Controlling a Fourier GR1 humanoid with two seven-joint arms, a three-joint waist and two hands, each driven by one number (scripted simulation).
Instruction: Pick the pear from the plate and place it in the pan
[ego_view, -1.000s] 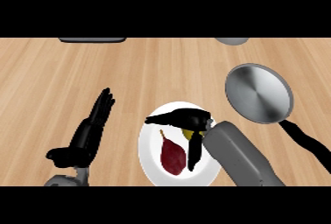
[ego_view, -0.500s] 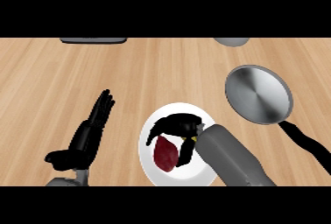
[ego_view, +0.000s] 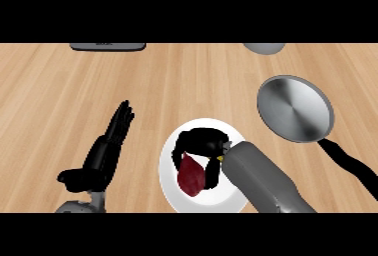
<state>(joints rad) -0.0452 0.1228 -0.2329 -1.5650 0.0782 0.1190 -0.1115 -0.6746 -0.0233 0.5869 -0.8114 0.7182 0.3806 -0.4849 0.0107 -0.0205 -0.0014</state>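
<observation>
pear (ego_view: 191, 176), dark red, lies on the white plate (ego_view: 221, 200) under my right hand (ego_view: 199, 145), fingers curling round its top; next i lift it to the pan (ego_view: 294, 108) at right.

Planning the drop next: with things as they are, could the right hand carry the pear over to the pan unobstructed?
Probably yes. The right hand curls over the pear on the plate; only bare counter lies between it and the pan.
</observation>
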